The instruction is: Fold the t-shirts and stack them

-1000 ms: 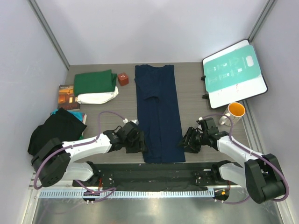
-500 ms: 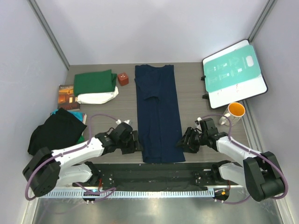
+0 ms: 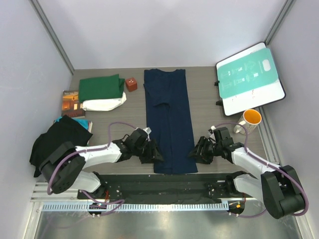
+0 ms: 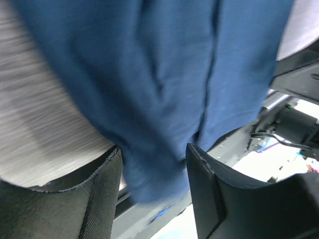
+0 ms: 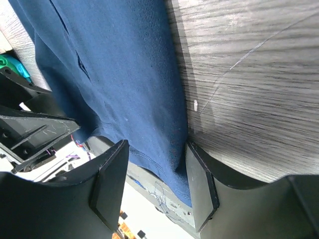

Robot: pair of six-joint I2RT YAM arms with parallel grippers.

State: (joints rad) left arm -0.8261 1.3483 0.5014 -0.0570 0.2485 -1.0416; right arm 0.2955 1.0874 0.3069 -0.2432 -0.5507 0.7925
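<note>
Two arms close in on the near hem of a navy t-shirt folded into a long strip on the table; the danger here is an uneven catch. If either jaw pair nips only the top layer, the tucked-in sides could fall open as the hem is carried over, and a lift by one arm ahead of the other would probably skew the fold. The left gripper stands about half open with the strip's left hem corner running between its fingers, nothing yet pinched, though that wrist view is blurred. The right gripper is likewise parted and holds nothing; it straddles the right edge so narrowly that one finger sits on cloth and the other just beside it on bare wood, a thin bite that might slip. Beyond them the shirt runs straight away to its collar; at the far left waits the stack — a green t-shirt folded atop a cream-white t-shirt.
</note>
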